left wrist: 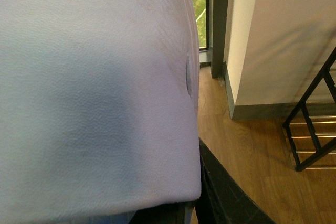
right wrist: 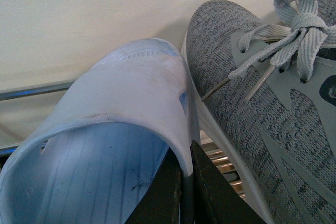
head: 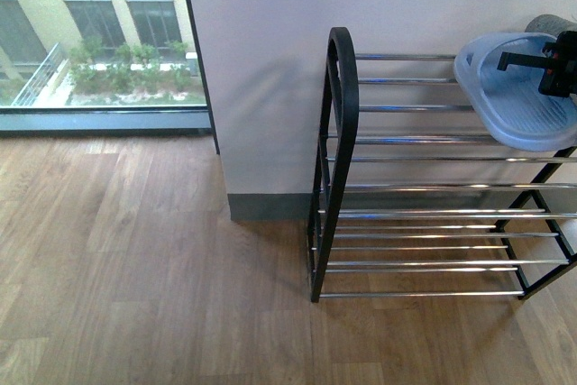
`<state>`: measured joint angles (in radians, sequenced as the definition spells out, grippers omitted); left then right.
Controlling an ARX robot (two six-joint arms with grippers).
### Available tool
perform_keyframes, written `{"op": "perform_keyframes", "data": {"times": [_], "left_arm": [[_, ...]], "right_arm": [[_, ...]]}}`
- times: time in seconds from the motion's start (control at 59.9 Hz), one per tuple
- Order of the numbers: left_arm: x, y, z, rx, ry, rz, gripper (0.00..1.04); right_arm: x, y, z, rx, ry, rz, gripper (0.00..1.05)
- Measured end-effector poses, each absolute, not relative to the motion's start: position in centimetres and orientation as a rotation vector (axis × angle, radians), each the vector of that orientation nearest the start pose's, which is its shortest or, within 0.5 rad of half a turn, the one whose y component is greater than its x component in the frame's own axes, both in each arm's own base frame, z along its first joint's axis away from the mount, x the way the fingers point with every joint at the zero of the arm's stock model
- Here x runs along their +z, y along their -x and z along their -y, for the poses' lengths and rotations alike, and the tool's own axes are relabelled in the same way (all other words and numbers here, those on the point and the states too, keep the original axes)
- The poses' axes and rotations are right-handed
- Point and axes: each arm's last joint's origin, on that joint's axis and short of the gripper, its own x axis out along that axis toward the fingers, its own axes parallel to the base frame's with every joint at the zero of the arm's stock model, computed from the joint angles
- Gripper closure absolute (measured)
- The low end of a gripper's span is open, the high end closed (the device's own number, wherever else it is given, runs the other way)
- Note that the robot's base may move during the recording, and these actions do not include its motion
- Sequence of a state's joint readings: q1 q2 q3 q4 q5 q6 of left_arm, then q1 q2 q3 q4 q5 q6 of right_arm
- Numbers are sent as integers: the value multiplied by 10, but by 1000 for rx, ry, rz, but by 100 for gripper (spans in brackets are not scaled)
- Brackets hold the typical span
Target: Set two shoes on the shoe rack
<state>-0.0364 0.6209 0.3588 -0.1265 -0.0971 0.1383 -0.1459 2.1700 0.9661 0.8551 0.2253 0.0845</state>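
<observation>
Right end of shoe rack (head: 424,214), top tier: blue slipper (head: 505,96) lies across the chrome rods, open side up, its near edge reaching past the front rod. Right gripper (head: 554,65) is clamped on it; the right wrist view shows dark fingers (right wrist: 210,198) pinching the rim of the upper. Cannot tell whether the sole's full weight is on the rods or partly hanging from the grip

Grey sneaker (right wrist: 252,103) already sits on the same tier, farther right, just beside the slipper and perhaps touching its side

Left gripper (left wrist: 191,195) is out of the front view. Its wrist view is filled by a pale second slipper (left wrist: 94,87), held off the wooden floor (head: 135,268), with a black finger against its lower edge; looks gripped. Rack corner shows well apart from it

Judged stage: first slipper at set-down, second still to come

Risks:
- release with the sole bridging only some rods, and the overhanging near edge tips it off the front
- fingers dragging the rim on withdrawal, pulling the slipper off the tier
- a sideways push crowding the sneaker toward the rack's right end
- second slipper blocks the left wrist view, so its approach is near blind
</observation>
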Motion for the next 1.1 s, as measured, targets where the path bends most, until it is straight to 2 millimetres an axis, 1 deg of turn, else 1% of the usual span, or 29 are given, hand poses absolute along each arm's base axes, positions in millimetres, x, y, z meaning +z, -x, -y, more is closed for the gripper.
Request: {"op": "perform_keyframes", "data": {"times": [0.2, 0.434, 0.467, 0.501, 0.584, 0.601, 0.651, 0.751, 0.968, 1.001, 1.101], "left_arm": [[215, -147, 3, 33, -162, -391, 103], [215, -147, 3, 33, -162, -391, 103], [215, -147, 3, 33, -163, -391, 103], [215, -147, 3, 33, -162, -391, 103], [215, -147, 3, 33, -163, -391, 103], [215, -147, 3, 33, -162, -391, 103], [215, -147, 3, 33, -162, -391, 103], [215, -147, 3, 33, -162, -391, 103], [215, -147, 3, 33, -162, -391, 103], [215, -147, 3, 33, -163, -391, 103], [215, -147, 3, 33, -162, -391, 103]], "right_arm": [[77, -403, 69, -415, -55, -326, 103], [75, -403, 70, -417, -36, -326, 103], [75, -403, 70, -418, -33, -328, 100], [75, -403, 70, -421, -32, -328, 94], [76, -399, 70, -412, -35, -331, 77], [77, -397, 70, -404, -37, -330, 72], [80, -393, 69, -386, -44, -327, 65], [93, -374, 64, -328, -77, -312, 44], [120, -329, 49, -224, -130, -258, 11], [125, -322, 47, -205, -143, -249, 8], [137, -303, 42, -165, -161, -223, 10]]}}
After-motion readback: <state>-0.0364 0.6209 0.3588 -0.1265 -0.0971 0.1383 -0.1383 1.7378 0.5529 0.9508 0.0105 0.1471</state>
